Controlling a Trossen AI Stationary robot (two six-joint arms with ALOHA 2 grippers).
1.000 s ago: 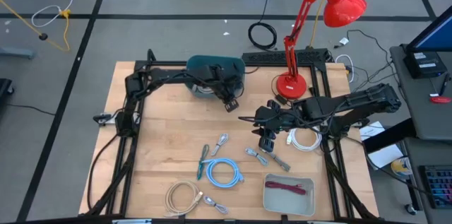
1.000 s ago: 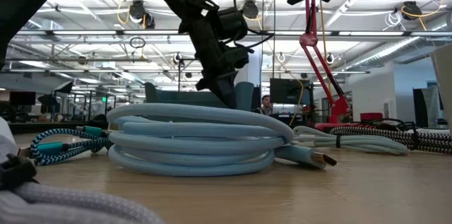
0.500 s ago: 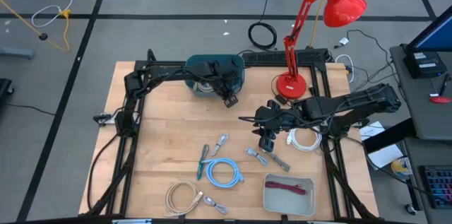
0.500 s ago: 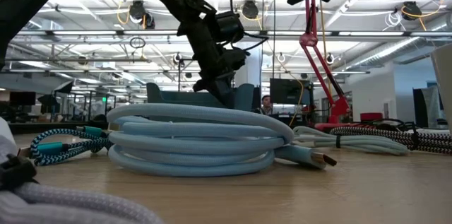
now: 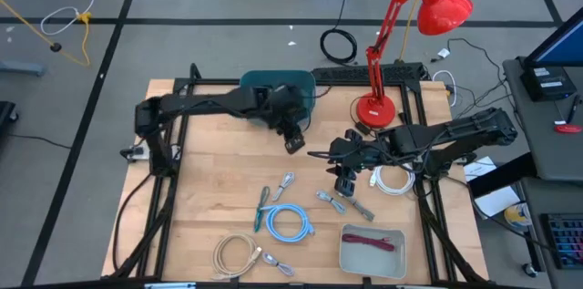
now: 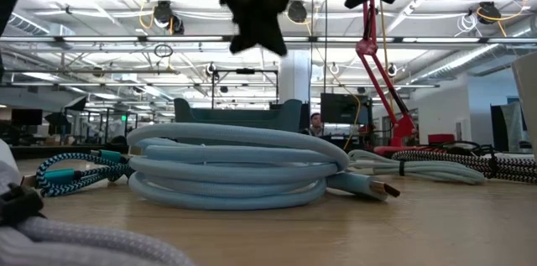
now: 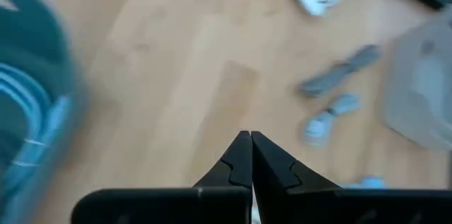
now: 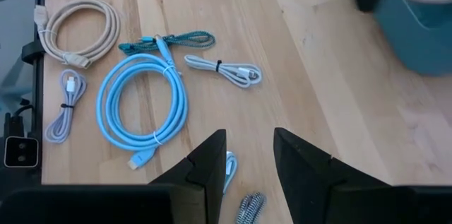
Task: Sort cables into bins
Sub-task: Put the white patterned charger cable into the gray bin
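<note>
My left gripper (image 5: 293, 140) (image 7: 251, 155) is shut and holds nothing; it hovers above the bare wood just in front of the dark teal bin (image 5: 278, 88) (image 7: 28, 104), which has light blue and beige cable inside. My right gripper (image 5: 342, 176) (image 8: 248, 159) is open and empty above the table's middle right. On the wood lie a light blue coil (image 5: 287, 222) (image 8: 141, 107), a beige coil (image 5: 235, 254) (image 8: 74, 30), a teal piece (image 5: 262, 207), short grey pieces (image 5: 285, 182) (image 5: 328, 198) and a white coil (image 5: 392, 180). The pale grey tray (image 5: 372, 251) holds a maroon piece (image 5: 372, 243).
A red desk lamp (image 5: 375, 107) stands at the far right beside the teal bin, and its head reaches over the far edge. A black power strip (image 5: 364, 73) lies along the far edge. Bare wood spans the middle of the table's left half. The low view has the light blue coil (image 6: 235, 165) close in front.
My left gripper has risen from just in front of the teal bin, high above the table, and has come slightly toward the near edge. The left arm has swung out along the far left. My right arm and the cables have stayed put.
</note>
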